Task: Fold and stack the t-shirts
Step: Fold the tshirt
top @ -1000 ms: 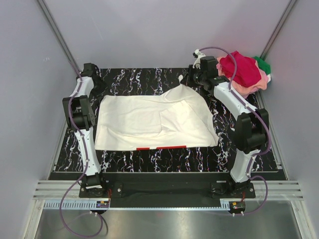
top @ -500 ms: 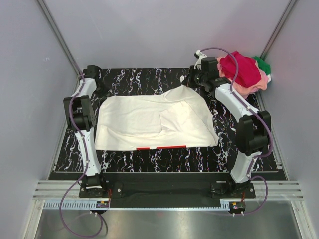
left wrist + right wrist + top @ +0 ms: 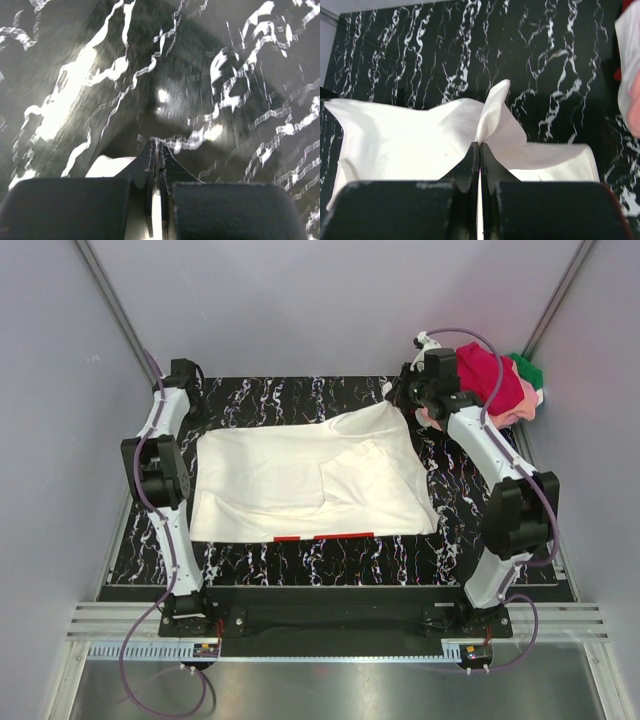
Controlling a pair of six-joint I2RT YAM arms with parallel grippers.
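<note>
A white t-shirt [image 3: 300,480] lies spread across the middle of the black marbled table [image 3: 270,400], with a thin red strip [image 3: 322,536] along its near hem. My right gripper [image 3: 398,402] is shut on the shirt's far right corner and holds it raised; in the right wrist view the cloth [image 3: 495,115] puckers out past the closed gripper [image 3: 479,145]. My left gripper [image 3: 159,145] is shut at the shirt's far left corner. White cloth [image 3: 112,165] shows beside its left finger and as a sliver between the jaws. That view is blurred.
A heap of other t-shirts [image 3: 495,380], magenta over pink with green [image 3: 527,368] behind, sits at the back right corner, just behind the right wrist. Grey walls enclose the table on three sides. The arm bases stand at the near edge.
The left gripper has gone from open to shut at the far left corner. The right gripper has moved right and back with its corner, drawing the far edge of the shirt taut.
</note>
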